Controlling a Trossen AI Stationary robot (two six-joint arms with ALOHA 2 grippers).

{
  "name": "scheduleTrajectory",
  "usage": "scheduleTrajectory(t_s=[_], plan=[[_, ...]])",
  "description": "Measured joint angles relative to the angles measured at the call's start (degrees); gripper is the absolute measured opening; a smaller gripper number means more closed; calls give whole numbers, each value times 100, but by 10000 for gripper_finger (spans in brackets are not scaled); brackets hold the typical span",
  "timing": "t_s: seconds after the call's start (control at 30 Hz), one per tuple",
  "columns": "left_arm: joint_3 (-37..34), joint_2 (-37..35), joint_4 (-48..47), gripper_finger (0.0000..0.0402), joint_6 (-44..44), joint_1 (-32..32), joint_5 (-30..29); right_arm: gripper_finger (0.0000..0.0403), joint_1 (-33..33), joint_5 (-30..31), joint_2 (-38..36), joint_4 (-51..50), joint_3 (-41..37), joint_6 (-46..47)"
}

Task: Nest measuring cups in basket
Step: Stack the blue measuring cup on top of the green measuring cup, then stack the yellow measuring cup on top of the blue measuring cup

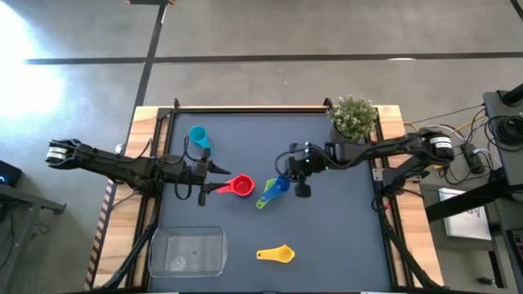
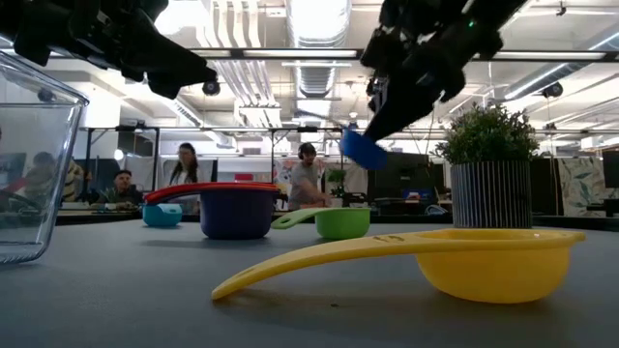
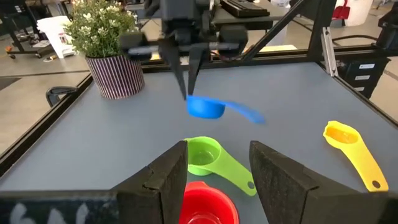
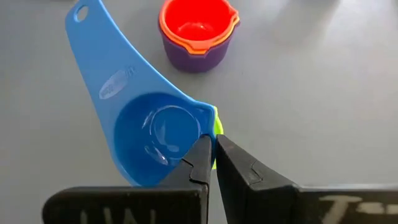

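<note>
Red cup (image 4: 198,28) nests in orange, purple cups (image 4: 196,55).

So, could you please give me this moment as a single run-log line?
right gripper: shut on dark blue cup, lifted above green cup | left gripper: open, over red/orange/purple stack | basket: empty
</note>
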Motion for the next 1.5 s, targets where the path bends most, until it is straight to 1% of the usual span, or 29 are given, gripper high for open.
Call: scheduleTrajectory(t_s=[0.13, 0.23, 0.4, 0.6, 0.7, 0.8, 1.0, 1.2, 1.27, 1.37, 1.43, 1.5], plan=[[0, 0, -19, 155, 54, 0, 0, 8, -101, -100, 337, 210, 22, -152], [0, 0, -66, 155, 82, 0, -2, 8, -100, -104, 550, 172, 241, -214], [0, 0, -92, 155, 137, 0, -5, 8, -112, -87, 943, -154, 710, -304], [0, 0, -128, 155, 137, 0, -7, 9, -139, -85, 1539, -909, 1295, -332], [0, 0, -136, 155, 137, 0, -9, 9, -137, -88, 1831, -1004, 1490, -343], [0, 0, -193, 155, 139, 0, -11, 10, -137, -219, 1968, -1062, 1641, -442], [0, 0, -210, 155, 140, 0, -16, 34, -137, -240, 1944, -1239, 1725, -436], [0, 0, -216, 155, 142, 11, -18, 81, -137, -231, 1703, -1247, 1724, -360], [0, 0, -230, 155, 142, 11, -18, 97, -137, -231, 1580, -1261, 1722, -149], [0, 0, -249, 155, 151, 11, -18, 113, -107, -229, 1377, -1263, 1722, 517], [0, 0, -249, 155, 168, 11, -18, 118, -5, -216, 1274, -1391, 1722, 871], [0, 0, -249, 155, 168, 11, -18, 120, 205, -214, 1177, -1506, 1720, 1028]])
